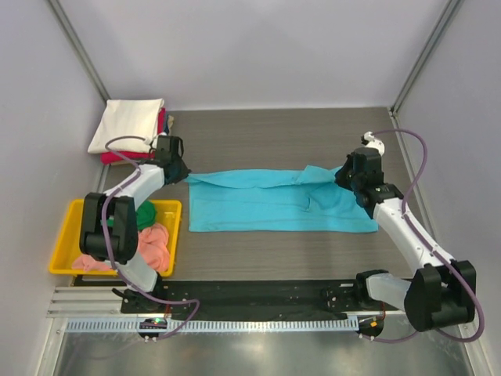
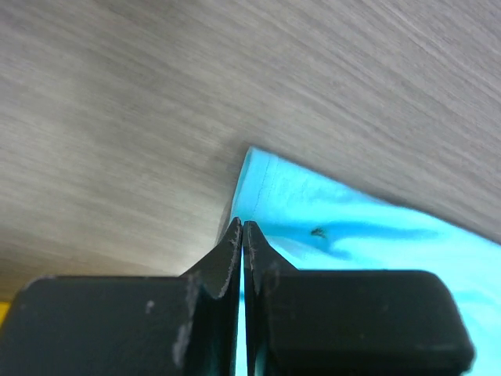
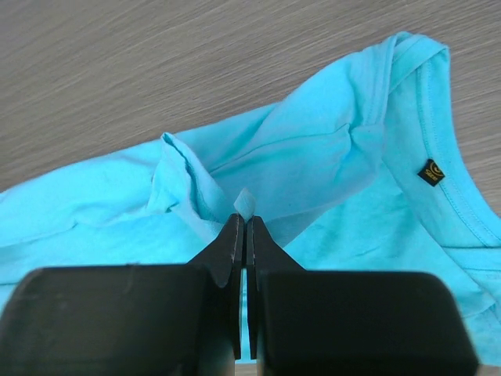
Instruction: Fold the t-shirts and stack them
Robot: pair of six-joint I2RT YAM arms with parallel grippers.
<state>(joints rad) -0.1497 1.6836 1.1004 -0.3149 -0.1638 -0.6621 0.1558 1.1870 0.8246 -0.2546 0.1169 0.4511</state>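
Pale grey walls (image 1: 258, 47) enclosed the dark wood-grain tabletop (image 1: 313, 258), metal posts (image 1: 78, 47) rising at its far corners, a ribbed aluminium rail (image 1: 235, 325) along the near edge under even, soft light.

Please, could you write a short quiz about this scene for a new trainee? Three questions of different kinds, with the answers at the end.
1. True or false: the turquoise t-shirt lies inside the yellow tray.
2. Which colour is on top of the stack in the far left corner of the table? A. red B. cream-white C. green
3. Which of the two, the left claw and the right claw, is shut on the turquoise t-shirt?

Key
1. False: it is spread on the table, to the right of the tray.
2. B: the cream-white t-shirt.
3. Both, one near each end of its far edge.
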